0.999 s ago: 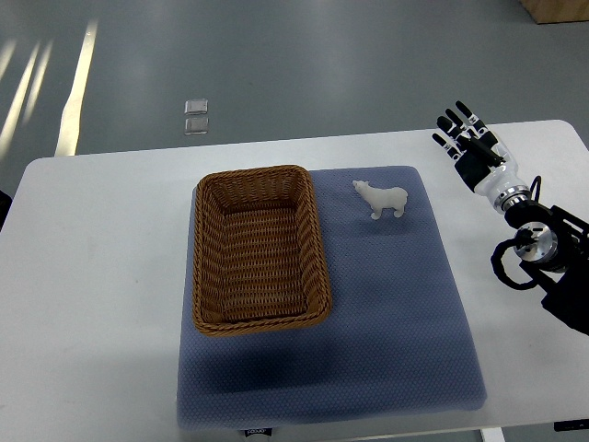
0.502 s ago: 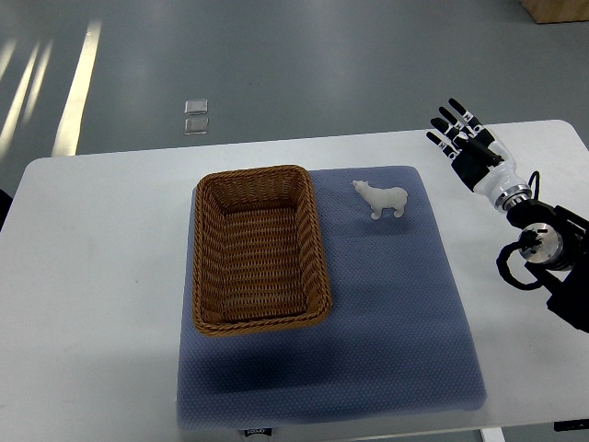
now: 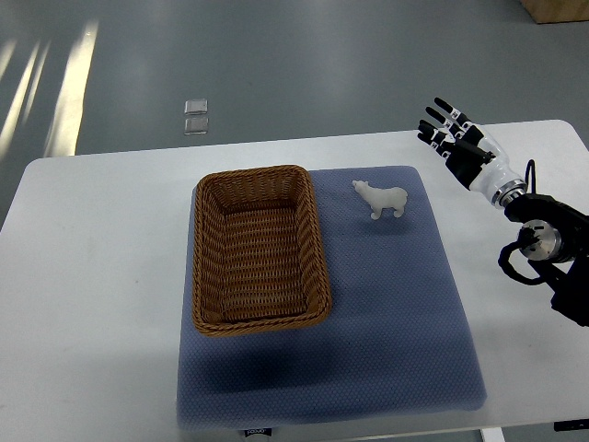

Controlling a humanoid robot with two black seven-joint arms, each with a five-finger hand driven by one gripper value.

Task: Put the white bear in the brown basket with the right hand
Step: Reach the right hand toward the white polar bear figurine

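A small white bear stands upright on the blue mat, just right of the brown wicker basket. The basket holds nothing. My right hand comes in from the right edge and hovers over the table's far right part, to the upper right of the bear and apart from it. Its fingers are spread and hold nothing. The left arm does not show.
The mat lies on a white table. The basket takes up the mat's left half. Two small clear squares lie on the grey floor beyond the table's far edge.
My right hand has moved a little up and to the left, closer to the bear. The bear and the basket have not moved.
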